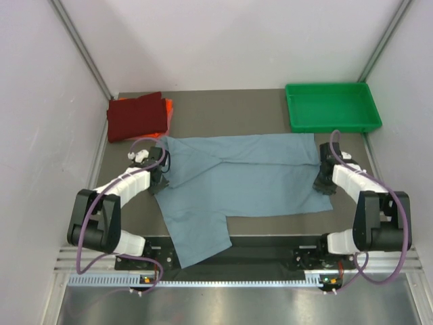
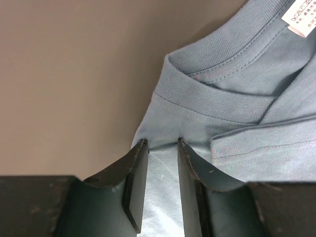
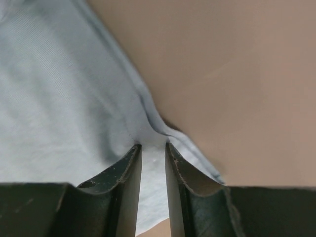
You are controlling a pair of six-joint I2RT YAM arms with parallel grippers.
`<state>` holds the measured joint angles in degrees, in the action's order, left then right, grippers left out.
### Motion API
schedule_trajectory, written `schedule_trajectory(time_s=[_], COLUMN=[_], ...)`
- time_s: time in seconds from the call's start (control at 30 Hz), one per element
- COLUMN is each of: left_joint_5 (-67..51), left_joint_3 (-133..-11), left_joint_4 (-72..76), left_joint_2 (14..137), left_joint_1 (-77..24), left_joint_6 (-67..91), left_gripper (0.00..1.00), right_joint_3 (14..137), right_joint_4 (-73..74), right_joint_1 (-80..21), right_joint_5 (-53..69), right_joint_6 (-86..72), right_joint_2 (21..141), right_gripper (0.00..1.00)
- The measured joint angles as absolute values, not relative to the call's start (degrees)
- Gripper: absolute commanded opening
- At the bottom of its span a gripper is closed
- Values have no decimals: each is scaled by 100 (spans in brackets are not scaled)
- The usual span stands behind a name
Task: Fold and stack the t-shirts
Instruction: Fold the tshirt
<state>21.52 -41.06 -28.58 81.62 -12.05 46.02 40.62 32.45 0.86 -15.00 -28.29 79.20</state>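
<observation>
Grey table (image 1: pixel 230 108) carried the grey-blue t-shirt (image 1: pixel 250 179), spread flat across its middle. At far right sat the green tray (image 1: pixel 331 126). At far left lay the folded dark red t-shirt (image 1: pixel 137 116), with the orange t-shirt (image 1: pixel 168 108) peeking out at its right edge. The left gripper (image 2: pixel 163 145) and right gripper (image 3: pixel 153 147) were over the spread shirt's left and right edges, jaws part open.

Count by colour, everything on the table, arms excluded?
Grey-blue t-shirt: 1
Dark red t-shirt: 1
Orange t-shirt: 1
Green tray: 1
Total: 4
</observation>
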Motion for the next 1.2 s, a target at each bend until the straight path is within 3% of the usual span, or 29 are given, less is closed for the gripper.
schedule_trajectory(time_s=[0.23, 0.47, 0.7, 1.2], left_joint_5=[2038, 1304, 305, -250], left_joint_3=[-4147, -4718, -4696, -3911], left_joint_4=[-2995, -3295, -2902, -2611], left_joint_2=[8079, 7312, 7129, 7828], left_joint_1=[-1164, -1092, -1094, -1094], left_joint_6=[4488, 4077, 3918, 3920], left_gripper=[38, 45, 45, 44], right_joint_3=[4449, 5203, 5684, 6014], right_joint_4=[3476, 3061, 2316, 2078], right_joint_1=[-64, -49, 366, 727], right_joint_5=[-1828, -1031, 189, 576], right_joint_6=[-2829, -2563, -1684, -1070], right_joint_2=[7920, 7950, 9041, 9367], right_gripper=[32, 39, 46, 41])
